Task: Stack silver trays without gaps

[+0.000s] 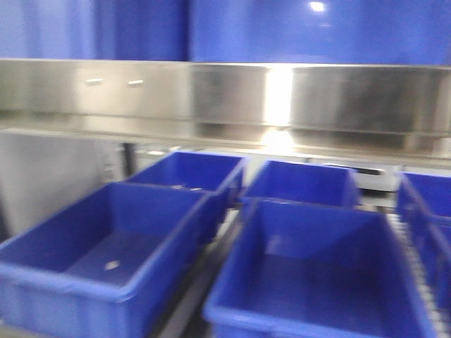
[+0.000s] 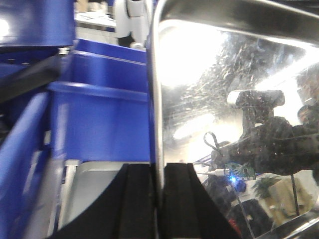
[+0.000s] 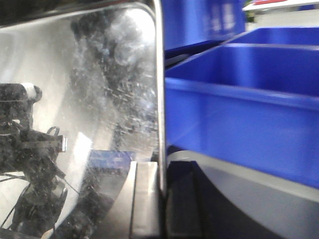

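Observation:
In the left wrist view a shiny silver tray fills the right side, its mirror-like face reflecting the arm. My left gripper is shut on its thin rim, one black finger on each side. In the right wrist view a silver tray fills the left side. My right gripper is shut on its right rim, with a black finger outside it. I cannot tell if both hold the same tray. Neither gripper shows in the front view, and no tray stands out there from the steel behind.
Several blue plastic bins stand in rows below: front left, front right, two behind. A long brushed-steel shelf rail runs across above them. Blue bins also lie beside each gripper.

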